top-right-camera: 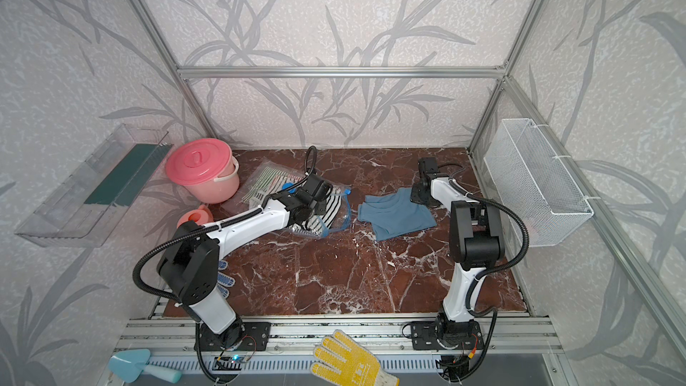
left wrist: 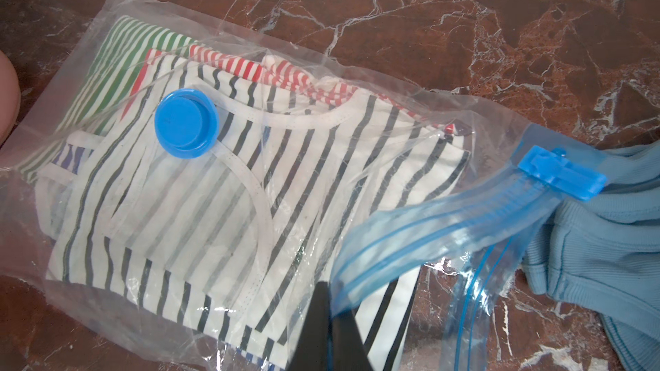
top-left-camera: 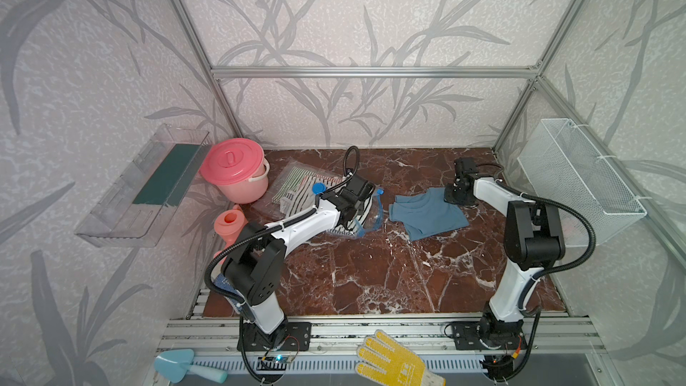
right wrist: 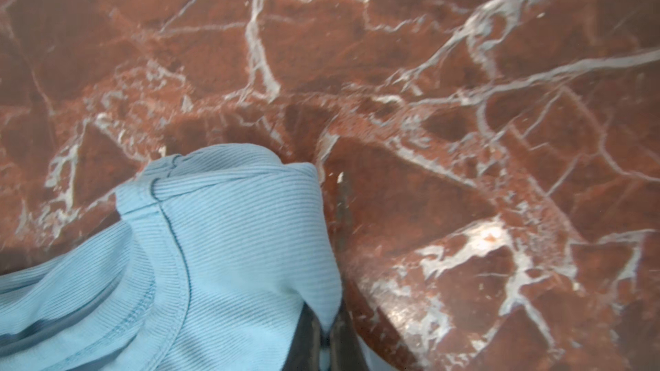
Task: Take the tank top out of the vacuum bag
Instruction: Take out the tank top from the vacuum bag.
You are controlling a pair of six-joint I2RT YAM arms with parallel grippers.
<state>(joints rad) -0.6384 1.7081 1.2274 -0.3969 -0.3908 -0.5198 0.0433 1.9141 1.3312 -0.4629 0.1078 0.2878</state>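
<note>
Tank top [top-left-camera: 427, 213] clamped by right pincer [right wrist: 325, 330]; left pincer [left wrist: 332, 301] pinches vacuum bag [left wrist: 428, 223] beside bucket [top-left-camera: 237, 176].

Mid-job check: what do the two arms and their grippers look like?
The left arm and right arm both have white link shells, black joint housings and a black corrugated cable conduit looping alongside. The left gripper and right gripper are black, with dark tapered fingers.

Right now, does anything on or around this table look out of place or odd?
Yes: a yellow glove and a blue trowel lie on the front frame, off the table. A dotted blue glove pokes out from under the left arm. The bag gapes open beside the blue top, as the job needs.
</note>
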